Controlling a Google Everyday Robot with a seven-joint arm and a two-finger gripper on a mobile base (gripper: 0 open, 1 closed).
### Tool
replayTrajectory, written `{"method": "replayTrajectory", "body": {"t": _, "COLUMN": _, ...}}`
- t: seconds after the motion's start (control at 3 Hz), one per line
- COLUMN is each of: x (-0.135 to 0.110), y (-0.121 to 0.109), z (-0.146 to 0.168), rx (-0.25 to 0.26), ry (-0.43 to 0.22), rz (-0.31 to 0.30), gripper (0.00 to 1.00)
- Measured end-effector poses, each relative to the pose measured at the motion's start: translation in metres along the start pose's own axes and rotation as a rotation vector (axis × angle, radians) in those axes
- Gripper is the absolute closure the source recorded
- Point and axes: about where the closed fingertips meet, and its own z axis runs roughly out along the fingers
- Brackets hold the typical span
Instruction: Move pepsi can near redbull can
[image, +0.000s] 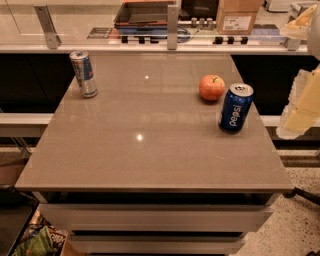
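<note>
The pepsi can (235, 108), dark blue with white lettering and a silver top, stands upright near the right edge of the grey table (145, 145). The redbull can (83, 73), slim and silver-and-blue, stands upright at the table's far left corner. The two cans are far apart, across the width of the table. My gripper (303, 62) hangs at the right edge of the view, to the right of the pepsi can and off the table. It is open and empty, with its pale yellow fingers (302, 105) wide apart.
An orange-red apple (212, 87) sits just left of and behind the pepsi can. A glass rail with metal posts (172, 22) runs behind the table, with boxes (238, 16) beyond it. The floor is below on both sides.
</note>
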Motion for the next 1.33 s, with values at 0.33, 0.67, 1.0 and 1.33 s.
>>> {"method": "replayTrajectory", "body": {"t": 0.33, "x": 0.0, "y": 0.0, "z": 0.0, "rx": 0.0, "ry": 0.0, "rz": 0.0, "gripper": 0.0}}
{"method": "replayTrajectory", "body": {"t": 0.67, "x": -0.001, "y": -0.007, "z": 0.003, "rx": 0.005, "ry": -0.036, "rz": 0.014, "gripper": 0.0}}
{"method": "replayTrajectory", "body": {"t": 1.0, "x": 0.005, "y": -0.017, "z": 0.019, "rx": 0.017, "ry": -0.087, "rz": 0.057, "gripper": 0.0}}
{"method": "replayTrajectory", "body": {"t": 1.33, "x": 0.016, "y": -0.029, "z": 0.039, "rx": 0.06, "ry": -0.112, "rz": 0.132, "gripper": 0.0}}
